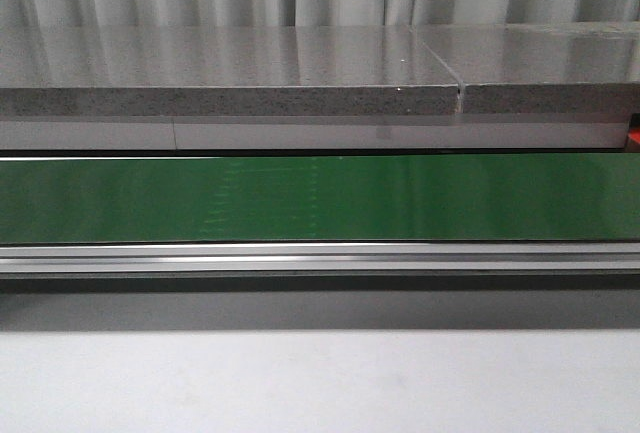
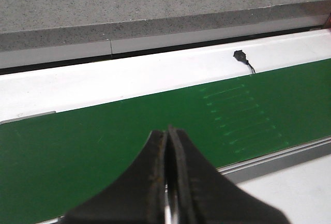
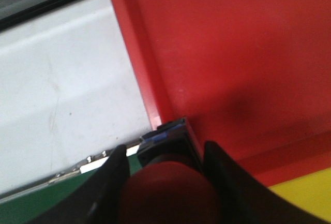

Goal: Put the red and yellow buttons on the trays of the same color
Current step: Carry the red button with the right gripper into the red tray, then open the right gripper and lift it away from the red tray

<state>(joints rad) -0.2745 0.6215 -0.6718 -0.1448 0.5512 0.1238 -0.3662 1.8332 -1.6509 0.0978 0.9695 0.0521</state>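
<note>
In the right wrist view my right gripper (image 3: pixel 164 180) is shut on a red button (image 3: pixel 168 193) with a dark base (image 3: pixel 165 141), its round cap filling the space between the black fingers. It hangs at the near edge of the red tray (image 3: pixel 232 53). A corner of the yellow tray (image 3: pixel 305 198) shows beside it. In the left wrist view my left gripper (image 2: pixel 168 133) is shut with nothing in it, over the green belt (image 2: pixel 103 136). No yellow button is in view. Neither gripper appears in the front view.
The green conveyor belt (image 1: pixel 320 198) runs across the front view, with a metal rail (image 1: pixel 320 256) at its near side and a grey stone slab (image 1: pixel 230 73) behind. A small black plug with a wire (image 2: pixel 241 57) lies on the white strip (image 2: pixel 129 76) beyond the belt.
</note>
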